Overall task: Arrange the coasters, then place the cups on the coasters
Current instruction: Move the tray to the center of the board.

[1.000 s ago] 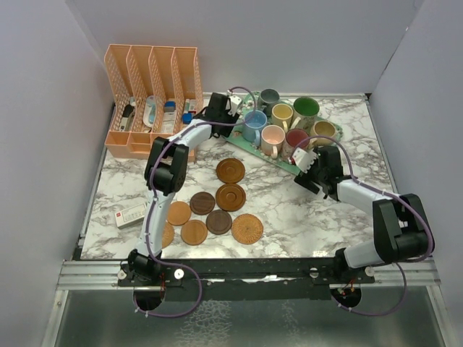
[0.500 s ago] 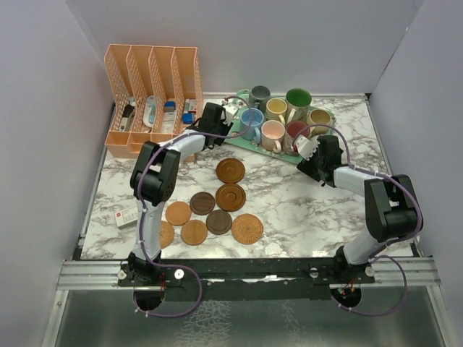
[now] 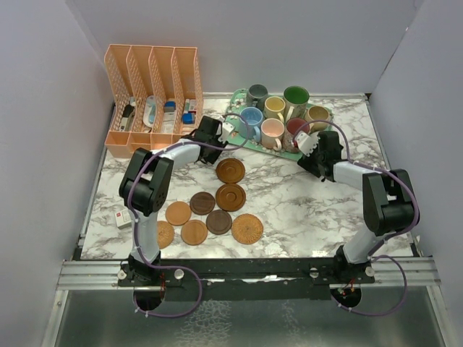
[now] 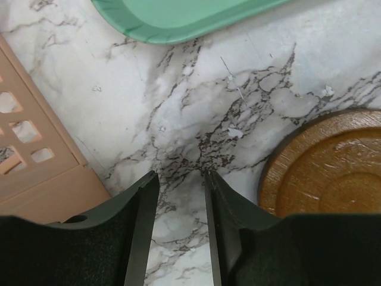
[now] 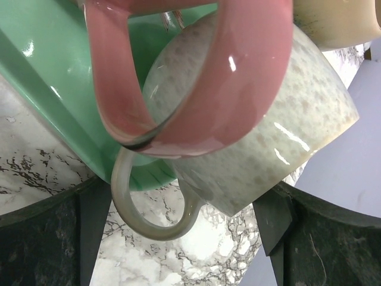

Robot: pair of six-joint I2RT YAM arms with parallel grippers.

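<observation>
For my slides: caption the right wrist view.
Open right gripper flanks a pale speckled mug, pink handle alongside, at the green tray.

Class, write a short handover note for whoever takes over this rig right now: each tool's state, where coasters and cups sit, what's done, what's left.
Left tool: narrowly open, empty, over the bare table beside the tray.
Right tool: wide open around a pale speckled cup at the tray's near edge.
Coasters: eight, bunched on the table's near-left.
Cups: grouped on the tray.
Done: no cup on a coaster.
Left: space the coasters, move every cup.
</observation>
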